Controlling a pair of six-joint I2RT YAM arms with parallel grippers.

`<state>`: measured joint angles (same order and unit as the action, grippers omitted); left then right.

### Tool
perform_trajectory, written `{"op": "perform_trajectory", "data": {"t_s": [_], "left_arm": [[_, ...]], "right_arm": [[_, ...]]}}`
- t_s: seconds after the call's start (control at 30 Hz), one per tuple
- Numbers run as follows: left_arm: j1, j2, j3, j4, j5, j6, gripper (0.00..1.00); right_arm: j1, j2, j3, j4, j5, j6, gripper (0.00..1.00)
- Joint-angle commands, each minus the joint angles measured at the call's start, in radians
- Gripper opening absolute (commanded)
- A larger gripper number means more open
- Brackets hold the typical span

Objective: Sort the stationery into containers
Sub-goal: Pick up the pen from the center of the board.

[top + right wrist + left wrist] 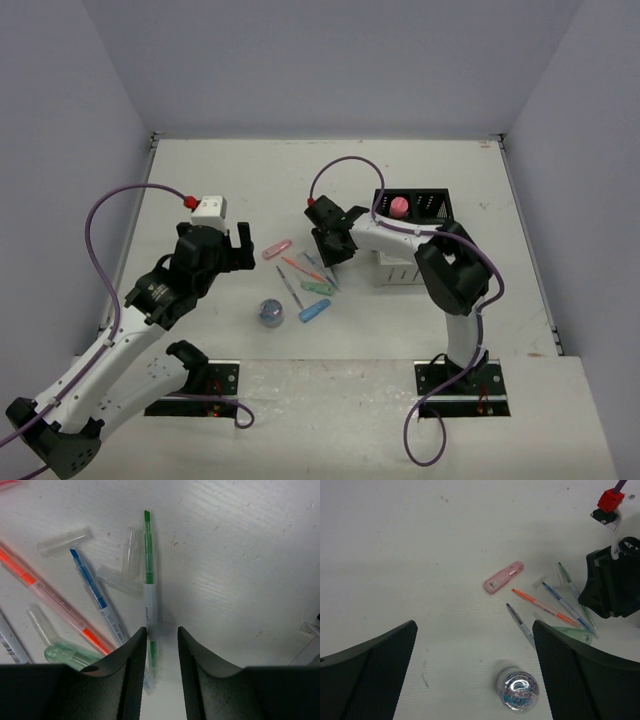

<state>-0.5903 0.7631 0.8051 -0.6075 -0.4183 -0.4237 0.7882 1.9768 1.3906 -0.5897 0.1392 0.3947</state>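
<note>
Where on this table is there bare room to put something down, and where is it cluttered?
Bare: the far strip of table at the back, and the far-left stretch beyond the left hand. Crowded: the middle, where pens, a pot of clips and the right hand gather beside the white box.

Left gripper [474, 630] wide, right [161, 635] seemingly narrow
</note>
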Motion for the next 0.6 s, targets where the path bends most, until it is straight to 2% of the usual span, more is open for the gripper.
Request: {"op": "perform_trajectory", "data": {"t_s": [0.0, 0.27, 0.57], "left_arm": [[-0.002, -0.001, -0.004, 0.041, 0.008, 0.034, 1.0], [-0.002, -0.005, -0.006, 0.041, 0.009, 0.034, 1.0], [-0.002, 0.0, 0.0, 0.038, 0.002, 0.036, 1.0]], "right_arm": [[-0.006, 0.026, 0.034, 0.025, -0.004, -0.016, 0.33], [-0.016, 0.054, 0.026, 0.027, 0.011, -0.012, 0.28], [-0.03, 0.007, 0.012, 0.004, 0.031, 0.0, 0.06]]}}
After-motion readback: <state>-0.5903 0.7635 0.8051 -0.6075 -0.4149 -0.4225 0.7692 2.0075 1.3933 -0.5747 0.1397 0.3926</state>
